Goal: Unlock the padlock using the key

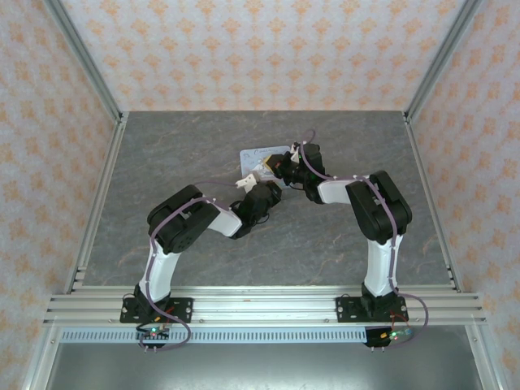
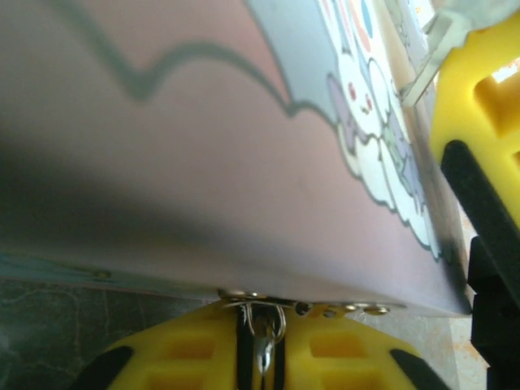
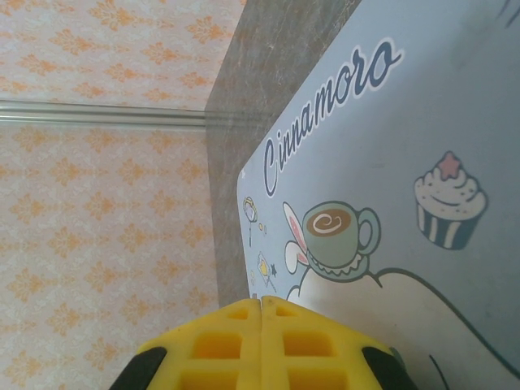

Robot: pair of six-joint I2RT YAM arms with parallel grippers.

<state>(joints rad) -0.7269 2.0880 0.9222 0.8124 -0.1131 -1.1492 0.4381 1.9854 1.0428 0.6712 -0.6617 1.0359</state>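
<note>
On the grey marbled table (image 1: 162,162), mid-way back, lies a pale blue rectangular tin (image 1: 256,154) with a white cartoon figure. The right gripper (image 3: 262,321), jaws pressed together, hangs just over its lid. At its near edge the left gripper (image 2: 262,331) pinches a tiny silvery metal padlock (image 2: 263,351).

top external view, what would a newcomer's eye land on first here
The left arm and right arm bend inward and meet over a pale blue tin near the middle of the grey table. In the left wrist view, the left gripper pinches a small silvery piece, likely the padlock, right at the tin's edge. The right gripper is shut, facing the tin's cartoon print.
</note>
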